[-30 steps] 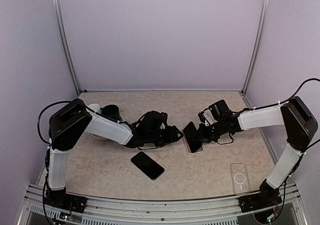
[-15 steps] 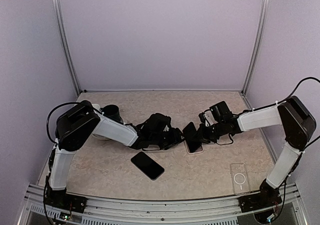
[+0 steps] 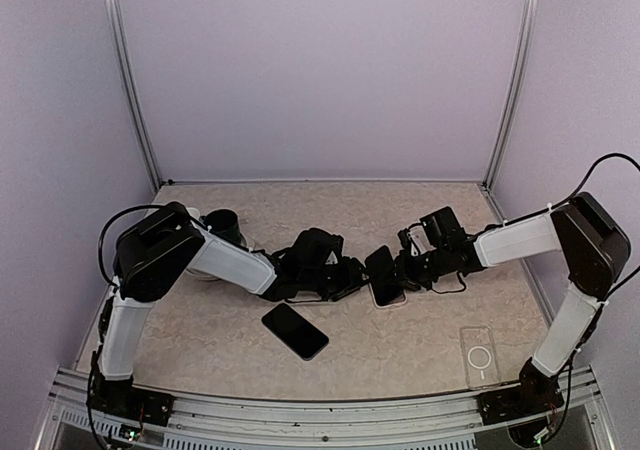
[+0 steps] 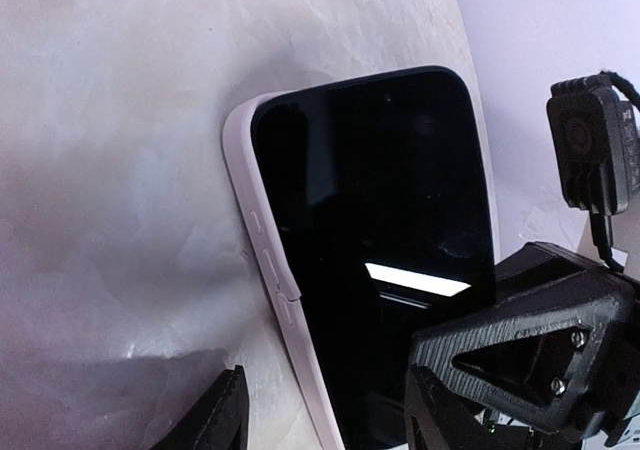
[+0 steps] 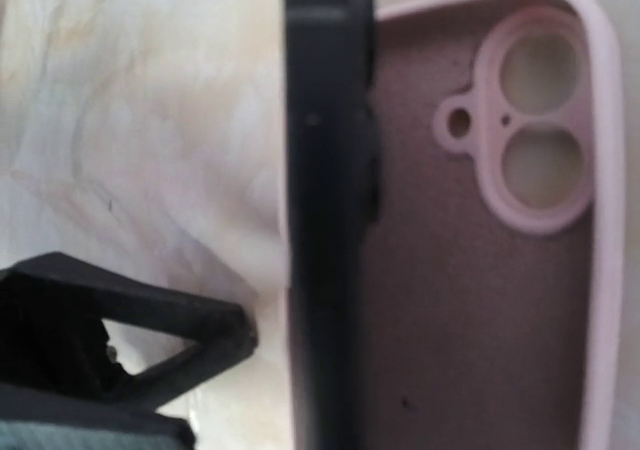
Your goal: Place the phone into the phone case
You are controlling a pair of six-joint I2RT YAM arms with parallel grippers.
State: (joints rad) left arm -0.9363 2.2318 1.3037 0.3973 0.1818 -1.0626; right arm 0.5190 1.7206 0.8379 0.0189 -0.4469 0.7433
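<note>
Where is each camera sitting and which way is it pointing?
Top external: above and behind the bases, looking down on the table; left arm and right arm show.
Left wrist: low beside the phone, facing its screen; left tool at the bottom.
Right wrist: close over the pink case, phone edge-on; one own finger shows.
Shared: both wrist views show the phone in the pink case.

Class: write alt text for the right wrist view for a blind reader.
A black smartphone, seen edge-on, stands along one side of a pale pink phone case whose inside and camera cut-outs show, on a marbled beige tabletop.
</note>
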